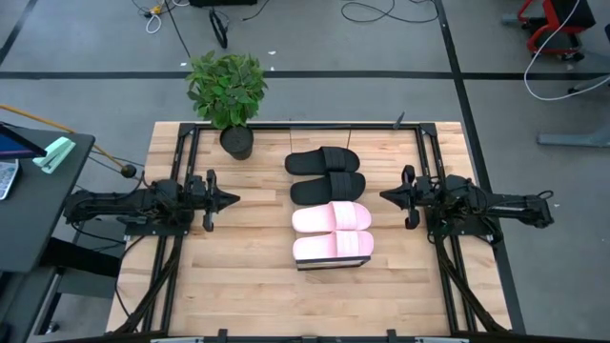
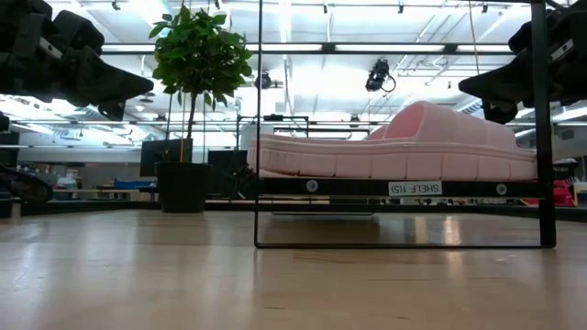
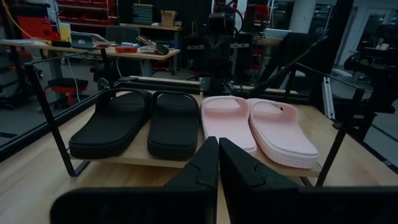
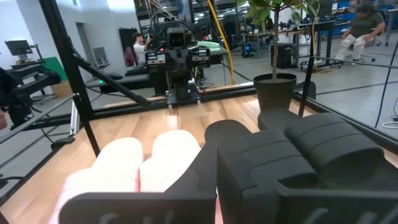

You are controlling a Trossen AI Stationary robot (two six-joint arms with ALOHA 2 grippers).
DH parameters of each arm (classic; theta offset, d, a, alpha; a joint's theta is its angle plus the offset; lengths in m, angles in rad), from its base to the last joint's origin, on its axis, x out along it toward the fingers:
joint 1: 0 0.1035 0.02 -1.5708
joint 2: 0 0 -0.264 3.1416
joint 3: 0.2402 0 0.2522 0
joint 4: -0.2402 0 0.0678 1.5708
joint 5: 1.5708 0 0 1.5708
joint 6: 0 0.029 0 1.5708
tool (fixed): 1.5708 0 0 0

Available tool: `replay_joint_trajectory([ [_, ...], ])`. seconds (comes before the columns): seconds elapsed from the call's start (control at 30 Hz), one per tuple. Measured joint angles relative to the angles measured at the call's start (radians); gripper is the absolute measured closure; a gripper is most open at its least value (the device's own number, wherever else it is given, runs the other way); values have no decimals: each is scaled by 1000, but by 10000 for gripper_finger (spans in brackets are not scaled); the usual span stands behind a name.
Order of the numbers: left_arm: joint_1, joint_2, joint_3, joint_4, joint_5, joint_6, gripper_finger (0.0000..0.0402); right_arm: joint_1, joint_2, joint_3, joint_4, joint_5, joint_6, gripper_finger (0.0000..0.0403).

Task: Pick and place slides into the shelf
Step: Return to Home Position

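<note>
Two black slides [image 1: 327, 174] and two pale pink slides [image 1: 332, 232] lie side by side, soles down, on the wooden shelf [image 1: 329, 264] at the table's middle. In the left wrist view the black pair [image 3: 134, 124] sits beside the pink pair [image 3: 258, 127] on the shelf board [image 3: 143, 160]. The low view shows a pink slide [image 2: 404, 147] on the raised rack. My left gripper [image 1: 234, 199] hovers left of the shelf, shut and touching nothing. My right gripper [image 1: 384, 196] hovers right of it, also shut, its fingertips [image 4: 216, 162] pointing at the slides.
A potted plant [image 1: 229, 95] stands at the table's far edge, left of the shelf. Thin black frame posts [image 2: 546, 119] rise around the rack. A dark side table [image 1: 29, 191] lies beyond the left edge. Bare wood [image 1: 238, 286] lies near the front. People show in the room behind.
</note>
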Motion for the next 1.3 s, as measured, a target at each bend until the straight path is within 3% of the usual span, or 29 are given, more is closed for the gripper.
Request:
replay_joint_trajectory([
  [0.43,0,0,0,12,0,3,393,0,17,0,0,0,-1,399],
  [0.93,0,0,0,15,0,3,361,0,17,0,0,1,4,398],
  [1.3,0,0,0,16,0,3,377,0,18,0,0,1,5,398],
])
